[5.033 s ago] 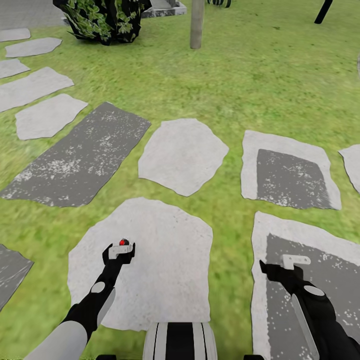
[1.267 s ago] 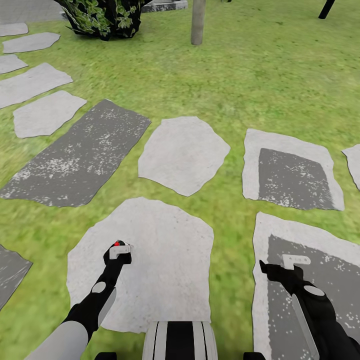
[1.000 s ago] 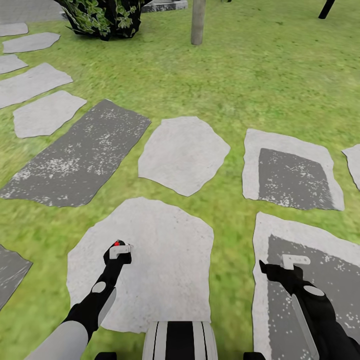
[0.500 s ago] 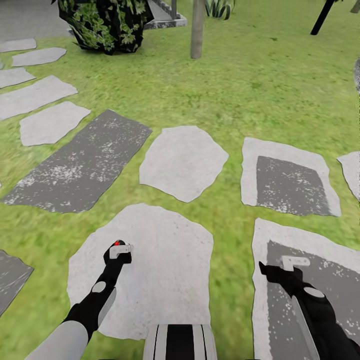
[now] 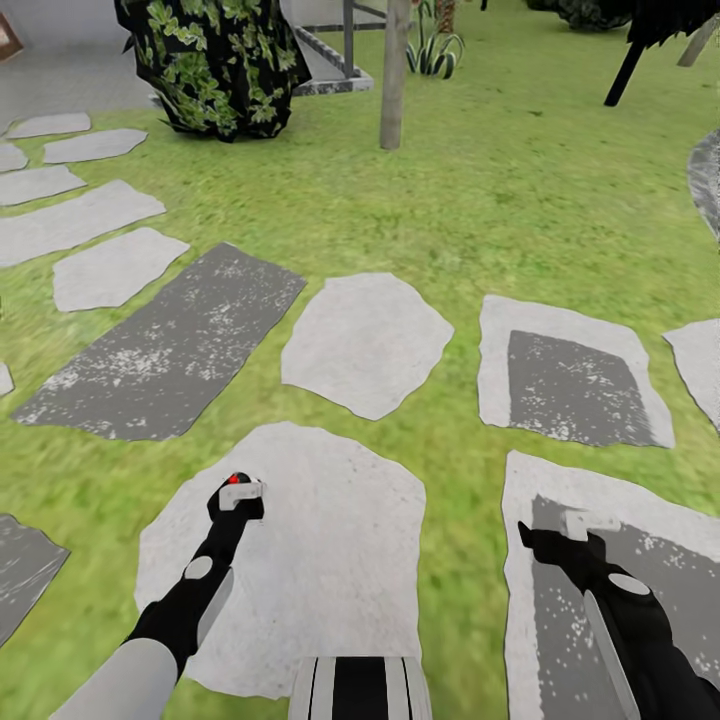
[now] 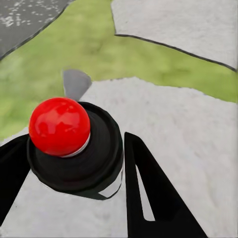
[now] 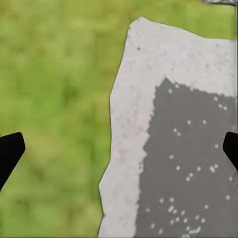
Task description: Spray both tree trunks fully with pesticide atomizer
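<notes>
Your left gripper (image 5: 238, 492) hangs low over a pale stepping stone (image 5: 330, 560), and its fingers (image 6: 148, 193) are closed on the pesticide atomizer (image 6: 74, 148). In the left wrist view the sprayer is a squat black body with a glossy red ball on top, wedged between the two black fingers, with pale stone and a strip of grass beyond it. From your head camera only the red tip (image 5: 237, 479) and a bit of the dark body peek out at the end of the left arm.

Your right gripper (image 5: 560, 535) is held out over a dark speckled paving slab (image 5: 590, 610) with a pale border. Its fingers (image 7: 10, 151) stand wide apart at the two edges of the right wrist view, with nothing between them but the slab (image 7: 188, 163) and the lawn (image 7: 54, 109).

Ahead of you the lawn (image 5: 520, 200) is crossed by a scatter of pale stones and dark slabs. Past them, a straight grey-brown tree trunk (image 5: 393, 75) rises out of the grass at the top middle of your head view; its crown is cut off by the frame edge. Whether its bark carries any whitish speckles is too fine to tell. To the left of it stands a dark leafy bush (image 5: 215, 60), and a thin dark leaning trunk (image 5: 625, 72) shows at the upper right. A spiky little plant (image 5: 436, 52) grows just behind the trunk.
</notes>
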Tool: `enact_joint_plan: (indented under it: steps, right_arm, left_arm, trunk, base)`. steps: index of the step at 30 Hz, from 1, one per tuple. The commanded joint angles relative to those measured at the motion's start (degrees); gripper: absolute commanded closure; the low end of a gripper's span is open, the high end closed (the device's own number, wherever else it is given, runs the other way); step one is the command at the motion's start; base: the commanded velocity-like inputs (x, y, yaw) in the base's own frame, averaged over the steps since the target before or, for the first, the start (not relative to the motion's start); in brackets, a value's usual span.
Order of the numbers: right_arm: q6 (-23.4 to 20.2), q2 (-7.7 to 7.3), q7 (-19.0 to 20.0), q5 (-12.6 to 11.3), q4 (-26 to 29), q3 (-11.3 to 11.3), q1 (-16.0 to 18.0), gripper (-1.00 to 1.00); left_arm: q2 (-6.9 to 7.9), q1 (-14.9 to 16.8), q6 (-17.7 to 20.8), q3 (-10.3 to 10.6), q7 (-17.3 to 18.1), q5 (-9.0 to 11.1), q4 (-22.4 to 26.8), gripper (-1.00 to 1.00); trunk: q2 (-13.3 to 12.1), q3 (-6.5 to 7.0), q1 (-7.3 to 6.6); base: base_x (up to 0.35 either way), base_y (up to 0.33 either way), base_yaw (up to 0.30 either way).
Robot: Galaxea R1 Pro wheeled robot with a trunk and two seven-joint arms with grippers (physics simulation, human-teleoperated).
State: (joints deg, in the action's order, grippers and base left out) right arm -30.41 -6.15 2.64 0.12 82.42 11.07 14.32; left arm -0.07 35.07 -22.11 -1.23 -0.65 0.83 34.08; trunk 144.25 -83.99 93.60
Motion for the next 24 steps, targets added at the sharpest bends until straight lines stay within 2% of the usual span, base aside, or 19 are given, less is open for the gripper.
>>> enact_joint_plan:
  steps: [1,4,9,18,21,24]
  right_arm:
    - [0.0,0.00,0.0,0.0,0.0,0.0,0.0,-1.00]
    - [0.7,0.00,0.0,0.3,0.0,0.0,0.0,-1.00]
    - [4.3,-0.05,0.0,0.6,0.0,0.1,0.0,-1.00]
    - [4.9,0.04,0.0,0.5,-0.1,0.0,0.0,-1.00]
    - [4.9,0.08,0.0,0.3,-0.2,-0.1,0.0,-1.00]
    - [4.9,0.08,-0.1,0.3,-0.2,-0.1,0.0,-1.00]
  left_arm:
    - [0.09,0.0,0.0,0.0,0.0,0.0,0.1,1.00]
    - [0.20,0.0,0.3,-0.1,-0.2,0.0,0.3,1.00]
    - [0.23,0.0,3.6,-0.1,-0.2,0.0,0.4,1.00]
    - [0.25,0.0,5.1,-0.1,-0.3,-0.1,1.9,1.00]
    - [0.25,0.0,9.1,-0.1,-0.2,-0.1,2.0,1.00]
    - [0.25,0.0,10.9,-0.1,-0.2,-0.1,2.0,1.00]
  trunk:
    - [0.0,0.23,-0.02]
    - [-0.1,0.89,-0.10]
    - [-0.1,2.00,-0.23]
    - [-0.2,4.00,-0.46]
    - [-0.3,4.66,-0.54]
    - [-0.3,5.32,-0.62]
  base:
    - [0.000,0.000,0.000]
    - [0.000,0.000,0.000]
    - [0.000,0.000,0.000]
    - [0.000,0.000,0.000]
    - [0.000,0.000,0.000]
    - [0.000,0.000,0.000]
